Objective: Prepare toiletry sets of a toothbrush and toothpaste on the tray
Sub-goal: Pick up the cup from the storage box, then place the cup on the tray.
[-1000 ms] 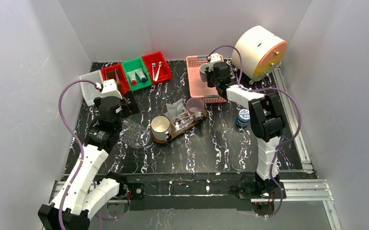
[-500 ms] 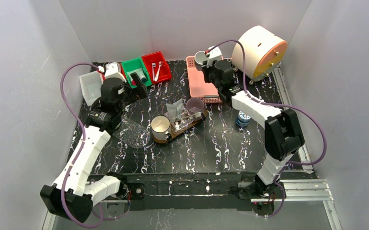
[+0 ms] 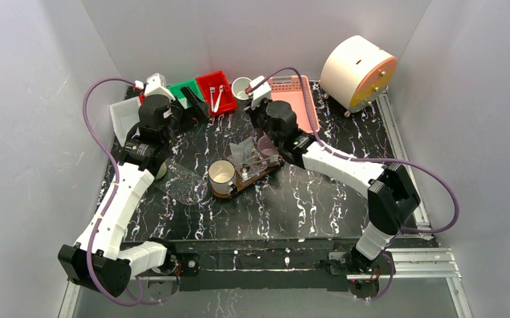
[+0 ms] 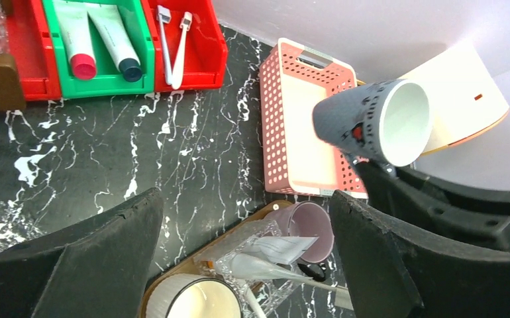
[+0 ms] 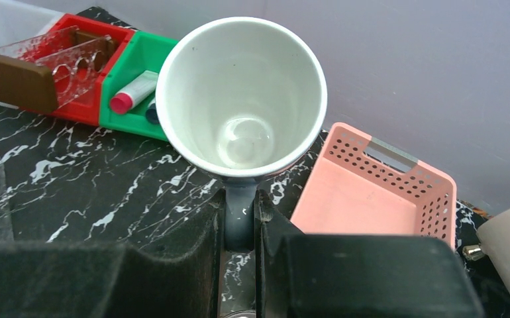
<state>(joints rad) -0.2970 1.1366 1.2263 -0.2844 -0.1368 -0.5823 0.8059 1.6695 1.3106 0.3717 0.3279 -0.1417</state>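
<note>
My right gripper (image 5: 240, 225) is shut on the handle of a grey mug (image 5: 239, 93) with a white inside. It holds the mug in the air near the red bin (image 3: 216, 93); the same grey mug (image 4: 378, 122) shows in the left wrist view. My left gripper (image 4: 246, 195) is open and empty, high over the table by the green bin (image 3: 185, 89). The brown tray (image 3: 239, 187) lies mid-table with a cream mug (image 3: 221, 173), a pink mug (image 3: 269, 144) and clear bags (image 4: 292, 255) holding a toothbrush. Toothpaste tubes (image 4: 100, 40) lie in the green bin, toothbrushes (image 4: 173, 40) in the red one.
A pink basket (image 3: 292, 99) sits at the back, a big white drum (image 3: 358, 69) to its right. A white bin (image 3: 125, 119) and a red bin with a brown block (image 5: 20, 83) stand at the back left. Clear plastic (image 3: 186, 182) lies left of the tray.
My right arm has lifted the grey mug out of the pink basket and swung it left toward the red bin. My left gripper has moved back and right toward the green bin.
</note>
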